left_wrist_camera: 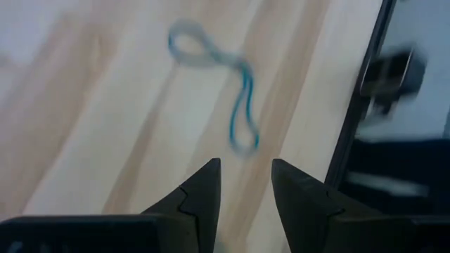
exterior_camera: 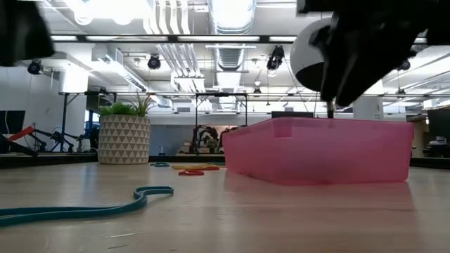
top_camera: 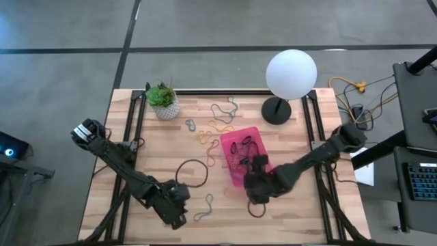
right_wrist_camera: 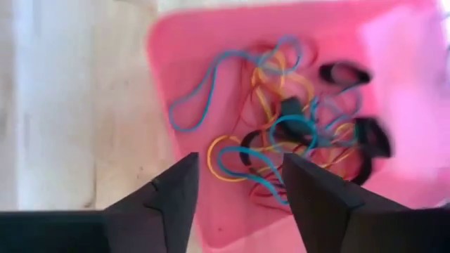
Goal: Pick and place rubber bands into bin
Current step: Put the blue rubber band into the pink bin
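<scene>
Right now your right gripper [top_camera: 254,186] is hanging over the near end of the pink bin [top_camera: 229,140], fingers spread apart with nothing between them; its wrist camera is looking down past the open fingers [right_wrist_camera: 176,193] into a tangle of blue, yellow, orange and black rubber bands [right_wrist_camera: 295,137] lying inside the bin. You are seeing the bin sitting right of the table's centre, between the potted plant [top_camera: 163,100] and the white globe lamp [top_camera: 291,74]. Your left gripper [top_camera: 179,205] is hovering low near the front edge of the table [top_camera: 287,219], fingers parted and empty, just short of a teal band [left_wrist_camera: 235,105] lying flat on the wood. More loose bands are lying behind the bin, and a large dark loop [top_camera: 193,171] of your left arm's cable is hanging to its left.
</scene>
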